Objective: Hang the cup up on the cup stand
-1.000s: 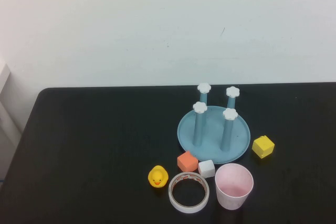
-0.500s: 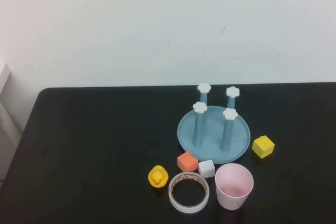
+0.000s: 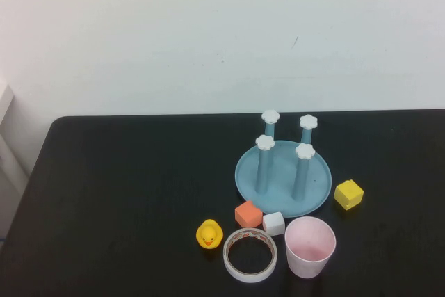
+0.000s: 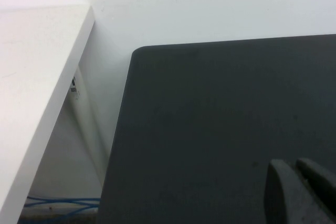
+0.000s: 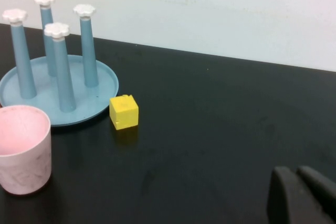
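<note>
The left gripper (image 4: 300, 191) is seen only in its own wrist view, its two dark fingers pressed together with nothing between them, held over a bare stretch of the black table (image 4: 220, 119) near the table's rounded corner, with a white shelf edge (image 4: 37, 93) and blue cable (image 4: 63, 202) beyond that corner. The right gripper (image 5: 302, 195) is likewise closed and empty, its fingers side by side, held over open tabletop well apart from every object. Neither arm is caught by the high view. The cup (image 3: 310, 247) is found upright, mouth up, on the table at the near edge, just in front of the cup stand (image 3: 283, 177) and not on any post; from the right wrist view the cup (image 5: 22, 149) is seen beside the tray's rim. The cup stand is set as a round light blue tray with four upright posts, each topped by a white flower cap, all bare. A yellow cube (image 3: 348, 194) is placed just to the right of the tray. A white cube (image 3: 274, 223) and an orange cube (image 3: 248, 213) are lined along the tray's near rim, left of the cup. A tape roll (image 3: 249, 254) is laid flat just left of the cup, and a rubber duck (image 3: 208, 234) is stood left of the roll.
</note>
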{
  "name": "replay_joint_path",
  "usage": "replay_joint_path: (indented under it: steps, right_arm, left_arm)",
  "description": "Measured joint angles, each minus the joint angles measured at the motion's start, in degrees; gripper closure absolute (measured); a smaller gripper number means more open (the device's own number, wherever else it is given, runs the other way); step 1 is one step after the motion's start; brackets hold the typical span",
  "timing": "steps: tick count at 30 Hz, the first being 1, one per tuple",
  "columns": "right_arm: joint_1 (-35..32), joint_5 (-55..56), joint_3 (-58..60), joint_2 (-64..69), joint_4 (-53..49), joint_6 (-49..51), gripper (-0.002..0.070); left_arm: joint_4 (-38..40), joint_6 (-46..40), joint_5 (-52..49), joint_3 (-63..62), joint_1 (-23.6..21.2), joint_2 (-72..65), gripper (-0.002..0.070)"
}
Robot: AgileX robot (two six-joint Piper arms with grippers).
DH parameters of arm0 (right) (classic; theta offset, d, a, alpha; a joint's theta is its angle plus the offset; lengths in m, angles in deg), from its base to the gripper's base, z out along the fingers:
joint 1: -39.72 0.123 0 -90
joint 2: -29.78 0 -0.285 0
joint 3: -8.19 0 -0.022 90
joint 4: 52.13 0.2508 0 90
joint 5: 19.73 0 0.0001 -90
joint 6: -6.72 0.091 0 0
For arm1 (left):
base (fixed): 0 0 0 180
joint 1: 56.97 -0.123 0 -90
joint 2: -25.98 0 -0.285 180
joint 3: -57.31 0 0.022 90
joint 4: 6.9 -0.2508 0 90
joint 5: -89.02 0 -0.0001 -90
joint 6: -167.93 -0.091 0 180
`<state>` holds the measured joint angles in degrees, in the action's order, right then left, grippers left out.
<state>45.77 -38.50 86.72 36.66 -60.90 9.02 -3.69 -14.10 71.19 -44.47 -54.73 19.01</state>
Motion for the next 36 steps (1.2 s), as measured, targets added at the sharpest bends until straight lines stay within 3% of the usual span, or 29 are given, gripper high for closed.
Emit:
replay_joint_path:
  steps: [7, 10, 14, 18, 23, 26, 29, 36]
  right_arm:
    - [0.0, 0.0, 0.0, 0.0, 0.3, 0.0, 0.0678]
    - [0.0, 0.0, -0.1, 0.0, 6.5, 0.0, 0.0678]
    - [0.0, -0.3, 0.0, 0.0, 26.6, 5.1, 0.0678]
    - [0.0, -1.1, 0.2, 0.0, 43.6, 8.0, 0.0678]
    - [0.0, -1.1, 0.2, 0.0, 47.6, 3.5, 0.0678]
    - [0.0, -1.9, 0.2, 0.0, 47.9, 0.5, 0.0678]
    - [0.0, -2.8, 0.2, 0.0, 47.6, -4.7, 0.0678]
    - [0.0, -3.6, 0.2, 0.0, 47.5, -6.8, 0.0678]
  left_arm:
    - [3.3, 2.0, 0.0, 0.0, 0.0, 0.0, 0.0678]
    - [16.7, 8.6, 0.3, 0.0, 0.0, 0.0, 0.0678]
    - [38.4, 17.2, -0.1, 0.1, 0.0, 0.0, 0.0678]
    - [46.2, 17.7, 1.6, 0.1, 0.0, 0.0, 0.0678]
    - [48.9, 15.8, 4.9, 0.1, 0.0, 0.0, 0.0678]
    - [49.3, 8.0, 4.3, -0.1, 0.0, 0.0, 0.0678]
    - [45.3, -4.5, -4.0, -6.8, 0.0, -4.6, 0.0677]
    - [30.3, -18.9, -25.1, -30.6, 0.0, -28.3, 0.0677]
